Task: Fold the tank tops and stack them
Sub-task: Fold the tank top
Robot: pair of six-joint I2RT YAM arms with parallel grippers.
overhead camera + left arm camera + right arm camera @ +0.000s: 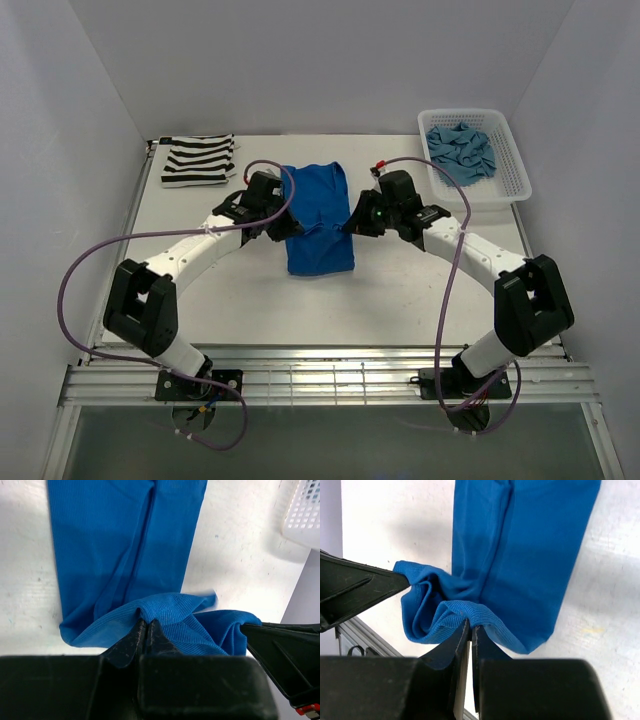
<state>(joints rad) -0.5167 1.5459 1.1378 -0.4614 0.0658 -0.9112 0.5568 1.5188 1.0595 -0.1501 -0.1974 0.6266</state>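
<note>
Blue tank top (320, 250) nipped tight by left gripper (146, 623) and right gripper (471, 626) | risk: uneven pull skews fold, cloth slips free

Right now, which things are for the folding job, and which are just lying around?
For the job:
- bright royal blue cloth tank top, pinched by the left gripper and right gripper
- black-and-white striped cloth tank top, folded, back left
- muted teal-blue cloth tank top, crumpled in the white plastic lattice basket

Just lying about:
- the white plastic lattice basket itself
</note>
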